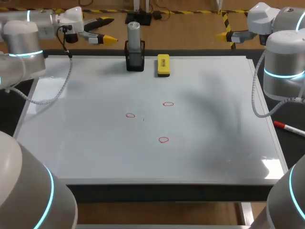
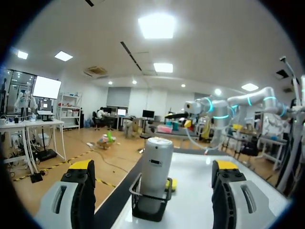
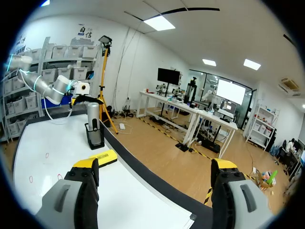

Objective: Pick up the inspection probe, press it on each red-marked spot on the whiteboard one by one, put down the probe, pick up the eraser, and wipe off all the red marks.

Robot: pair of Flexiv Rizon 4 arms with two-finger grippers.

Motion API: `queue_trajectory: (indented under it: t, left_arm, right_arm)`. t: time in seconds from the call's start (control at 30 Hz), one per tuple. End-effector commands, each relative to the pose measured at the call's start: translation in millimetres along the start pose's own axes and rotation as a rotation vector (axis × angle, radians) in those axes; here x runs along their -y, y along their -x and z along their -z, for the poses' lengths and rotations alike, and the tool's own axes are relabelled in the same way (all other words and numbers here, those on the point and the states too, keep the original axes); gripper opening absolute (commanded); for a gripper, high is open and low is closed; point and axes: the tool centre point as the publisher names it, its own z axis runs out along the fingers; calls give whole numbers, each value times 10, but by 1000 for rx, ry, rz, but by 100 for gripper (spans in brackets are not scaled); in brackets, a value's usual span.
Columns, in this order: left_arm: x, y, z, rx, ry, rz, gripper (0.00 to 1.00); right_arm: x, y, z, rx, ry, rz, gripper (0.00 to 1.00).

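The inspection probe (image 1: 134, 36), a grey cylinder, stands upright in a black holder (image 1: 135, 61) at the whiteboard's (image 1: 86, 148) far edge. A yellow eraser (image 1: 163, 65) lies just right of it. Three red circles are drawn mid-board (image 1: 130, 115) (image 1: 167, 104) (image 1: 163, 140). My left gripper (image 1: 106, 30) hangs open beyond the far left edge, pointing at the probe (image 2: 157, 164), which stands ahead of its fingers with the eraser (image 2: 170, 183) behind it. My right gripper (image 1: 223, 26) is open past the far right corner; probe (image 3: 93, 117), eraser (image 3: 103, 158) and marks (image 3: 46, 155) lie ahead of it.
A red marker pen (image 1: 290, 128) lies on the dark table right of the whiteboard. The left arm's cable (image 1: 57, 93) loops over the board's far left corner. My arms' bases (image 1: 24, 191) (image 1: 290, 200) flank the near edge.
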Motion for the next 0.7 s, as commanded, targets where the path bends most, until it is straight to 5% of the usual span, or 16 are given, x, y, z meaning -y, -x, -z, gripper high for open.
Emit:
queue_trajectory:
  t: [0.03,0.7]
  left_arm:
    - [-52,80,-107,-116,-2,-1,100]
    - [-136,1,-562,-56,-8,-40,100]
  right_arm:
    - [0,4,-3,-1,-1,0,100]
    - [0,4,-3,-1,-1,0,100]
